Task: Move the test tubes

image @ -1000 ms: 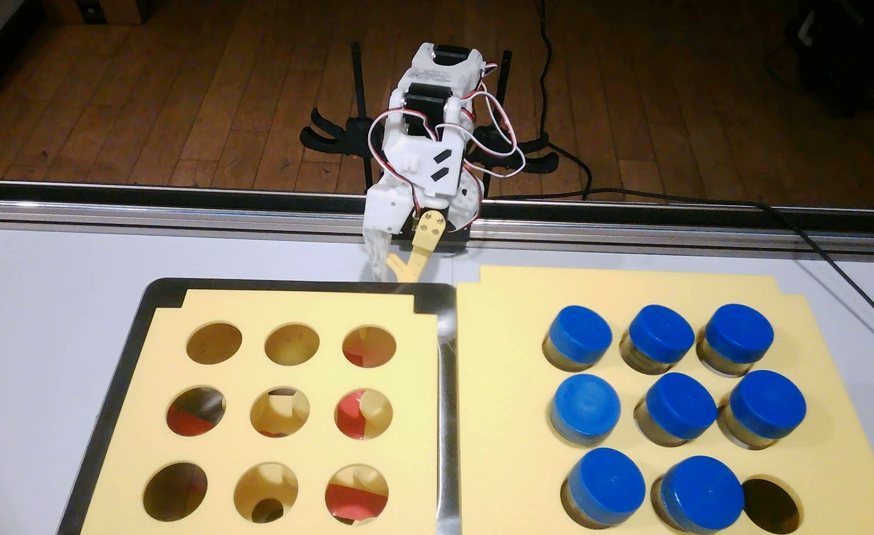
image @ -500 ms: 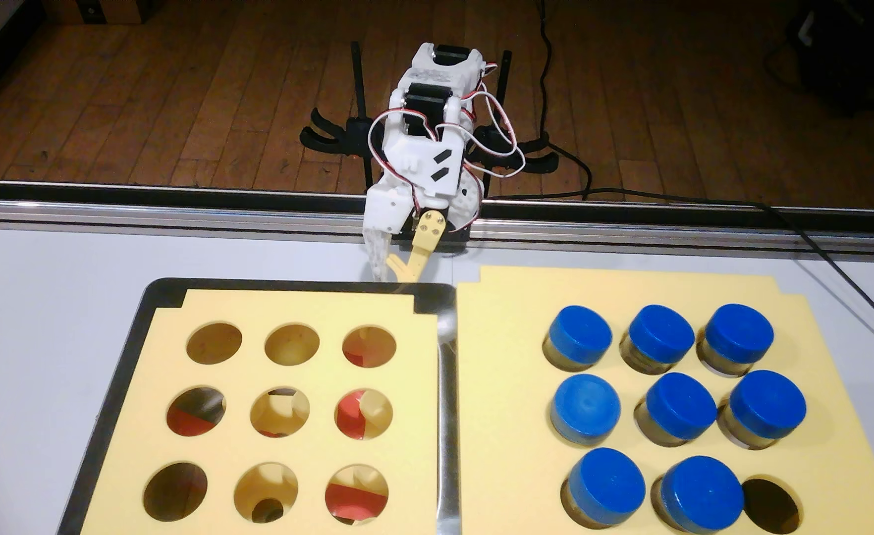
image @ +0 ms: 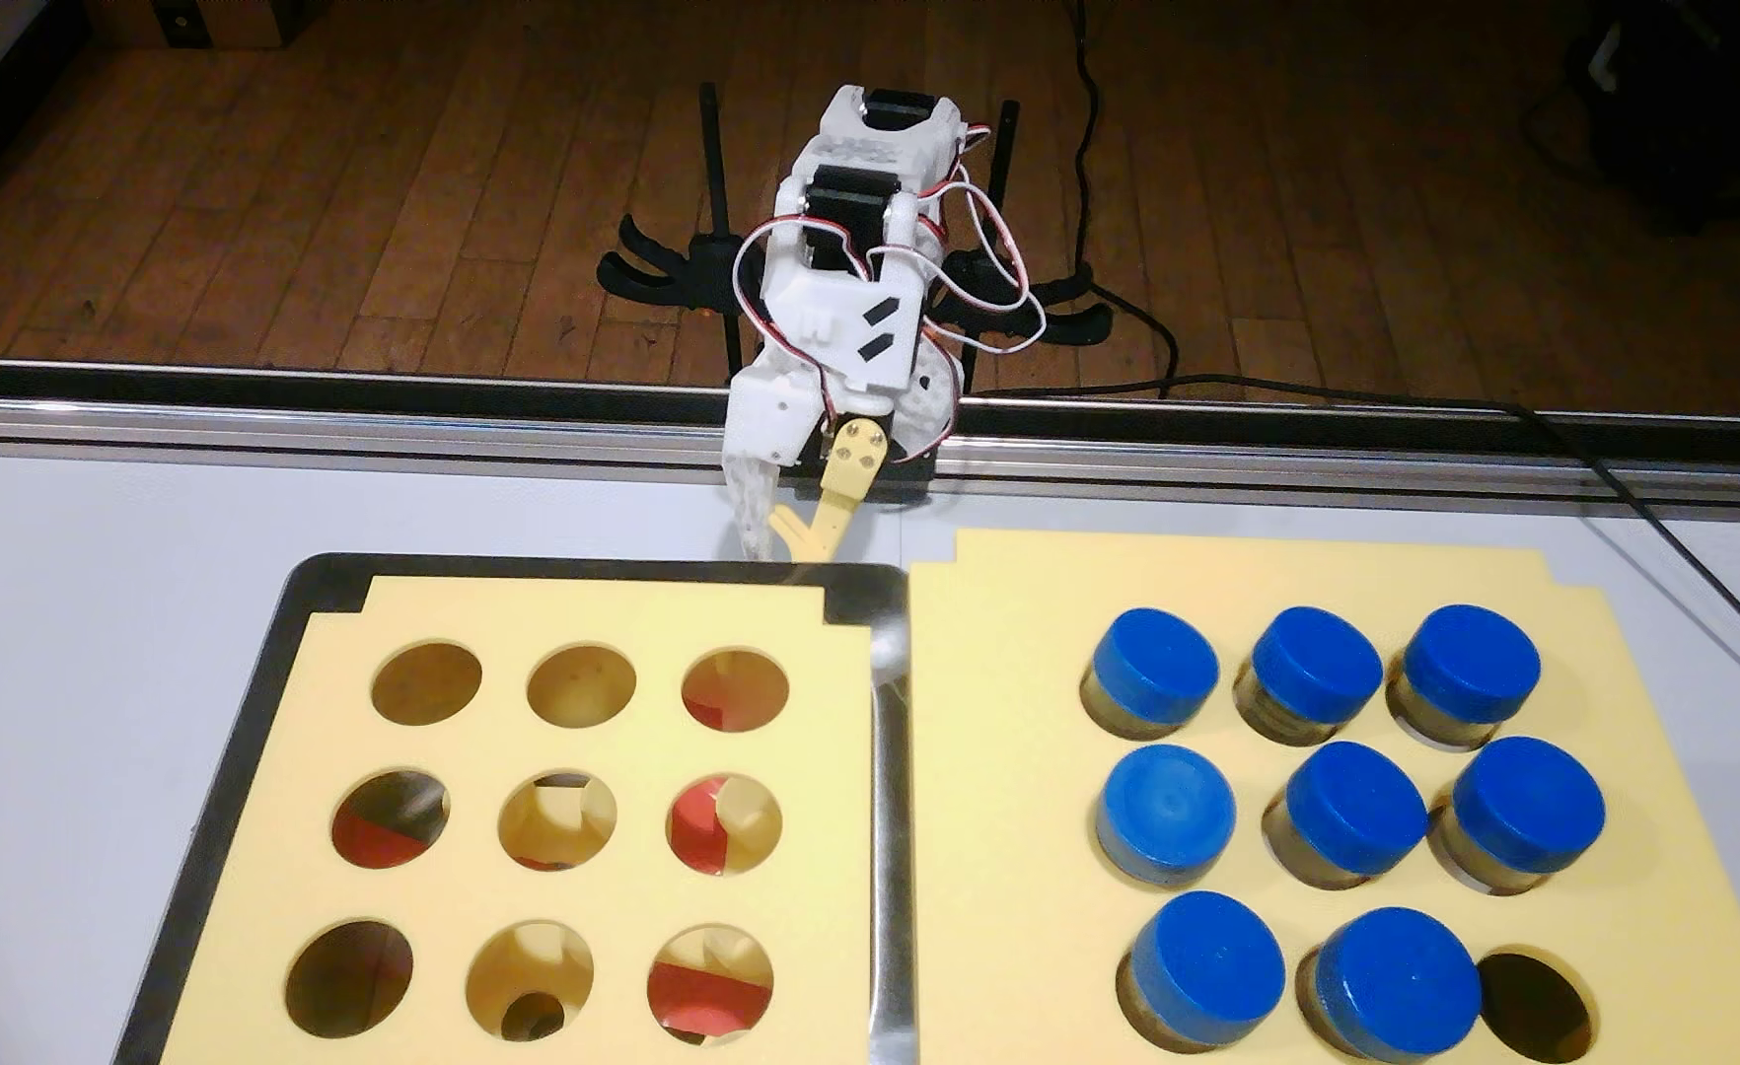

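Several test tubes (image: 1353,809) with wide blue caps stand upright in the holes of a yellow foam rack (image: 999,717) on the right of the fixed view. That rack's near-right hole (image: 1534,1012) is empty. My gripper (image: 787,553) hangs at the table's far edge, tips down just behind the left rack, well away from the tubes. Its clear finger and yellow finger meet at the tips, and nothing is held.
On the left a second yellow foam rack (image: 579,614) with several empty holes sits in a black tray (image: 231,768). An aluminium rail (image: 333,420) runs along the far table edge. Black cables (image: 1665,533) trail at the right.
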